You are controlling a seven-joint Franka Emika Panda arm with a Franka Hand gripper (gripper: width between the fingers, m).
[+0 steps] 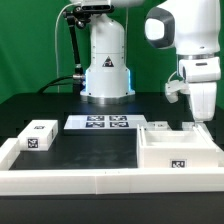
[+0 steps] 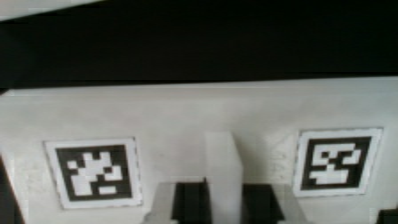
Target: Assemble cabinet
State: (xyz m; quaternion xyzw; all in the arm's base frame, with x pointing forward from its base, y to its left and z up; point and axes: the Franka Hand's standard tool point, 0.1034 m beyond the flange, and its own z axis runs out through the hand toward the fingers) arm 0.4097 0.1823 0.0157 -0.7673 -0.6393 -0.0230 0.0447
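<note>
white rail (image 1: 100, 184), cabinet (image 1: 160, 160), black table (image 1: 90, 150)

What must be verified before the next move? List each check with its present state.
1. The gripper is over the cabinet: ok.
2. Jaws open or shut: nearly shut.
3. The gripper is touching the cabinet: cannot tell.
4. The cabinet's tags show whole in the wrist view: ok, though blurred.
5. The small tagged part lies well apart from the arm, at the exterior view's left: ok.
</note>
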